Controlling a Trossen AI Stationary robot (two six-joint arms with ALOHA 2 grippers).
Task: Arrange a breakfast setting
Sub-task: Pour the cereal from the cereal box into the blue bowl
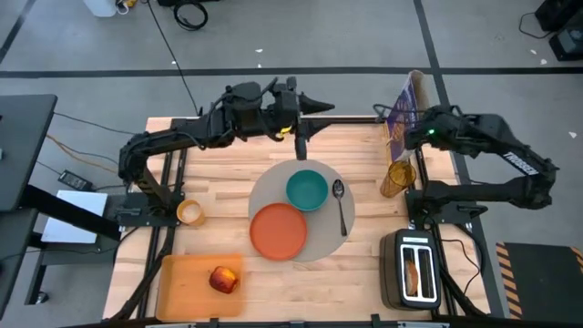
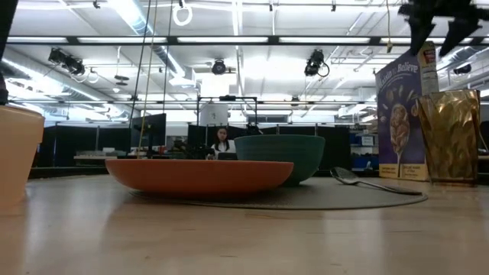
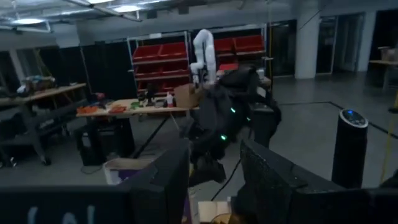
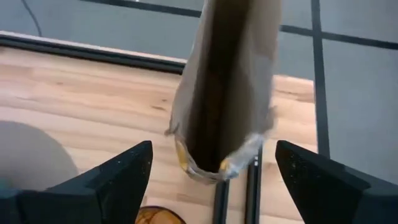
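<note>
Two arms over the worktop [image 1: 364, 273]. Right gripper [image 4: 208, 177] up above the cereal box [image 1: 404, 111] at the far right edge, jaws spread wide, holding nothing. Left gripper [image 1: 321, 107] raised at the far middle, jaws part open, holding nothing. Grey placemat [image 1: 323, 239] mid-worktop carries orange plate [image 1: 278, 230], teal bowl [image 1: 307, 189], metal spoon [image 1: 341, 204]. Amber glass [image 1: 397, 179] right of placemat. Apple [image 1: 223, 280] on cutting board [image 1: 182, 290]; cup [image 1: 189, 213] left; toaster [image 1: 416, 268] near right.
</note>
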